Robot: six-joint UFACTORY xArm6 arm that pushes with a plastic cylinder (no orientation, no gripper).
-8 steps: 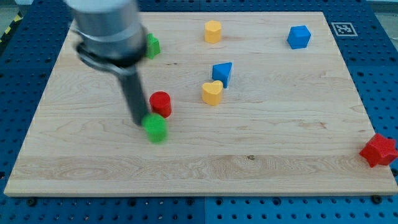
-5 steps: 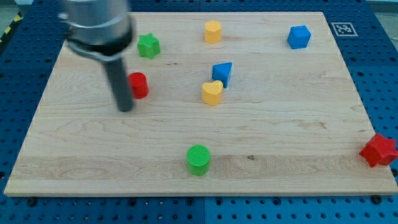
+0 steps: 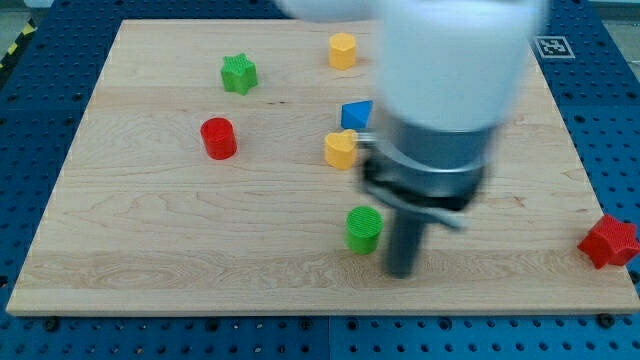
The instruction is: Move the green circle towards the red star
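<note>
The green circle [image 3: 364,229] stands on the wooden board [image 3: 150,250], low and near the middle. The red star [image 3: 609,241] sits at the board's right edge near the bottom. My tip [image 3: 401,270] rests on the board just right of and slightly below the green circle, close to it; I cannot tell if they touch. The arm is blurred and covers the board above the tip.
A red cylinder [image 3: 218,138] and a green star [image 3: 239,74] are at the left. A yellow heart [image 3: 340,149], a blue block [image 3: 356,114] partly behind the arm, and a yellow block [image 3: 342,49] lie near the middle top.
The arm swung from the left side to the lower middle. The green circle moved right and a little up. The blue cube at top right is now hidden behind the arm.
</note>
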